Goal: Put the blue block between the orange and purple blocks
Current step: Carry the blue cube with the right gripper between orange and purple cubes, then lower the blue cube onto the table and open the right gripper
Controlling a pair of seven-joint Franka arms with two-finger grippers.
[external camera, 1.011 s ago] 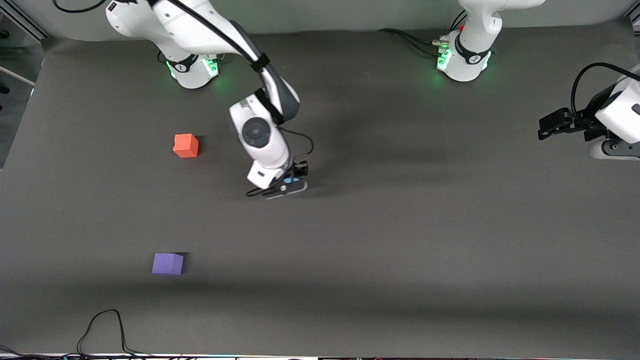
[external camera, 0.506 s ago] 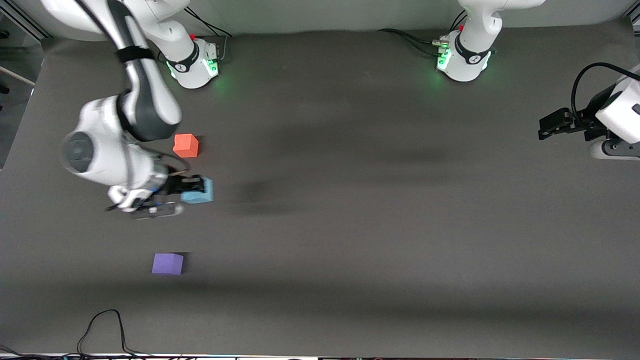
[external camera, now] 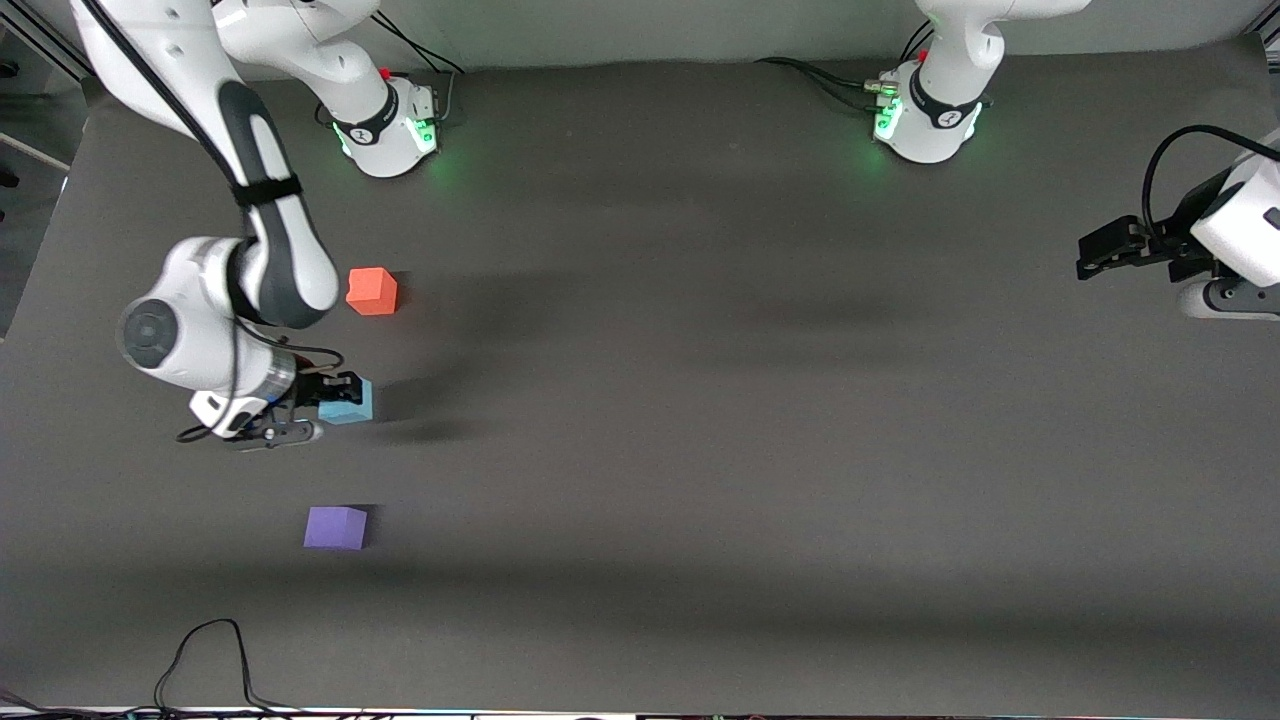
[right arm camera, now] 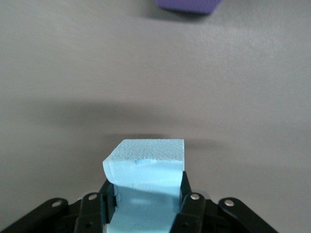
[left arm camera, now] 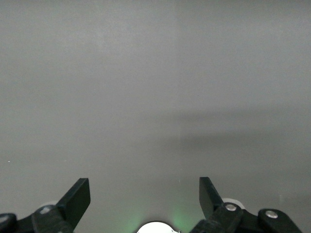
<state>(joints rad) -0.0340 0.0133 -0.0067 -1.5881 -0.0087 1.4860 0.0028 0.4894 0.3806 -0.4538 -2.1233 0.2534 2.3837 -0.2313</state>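
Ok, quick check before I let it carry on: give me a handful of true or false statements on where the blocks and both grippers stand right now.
1. The right gripper is shut on the blue block. True.
2. The blue block is stacked on the orange block. False: it is in the right gripper, over the table between the orange block and the purple block.
3. The purple block lies nearer to the front camera than the orange block. True.
4. The left gripper holds the purple block. False: it is open and empty, waiting at the left arm's end of the table.
5. The orange and purple blocks touch each other. False: they lie well apart.
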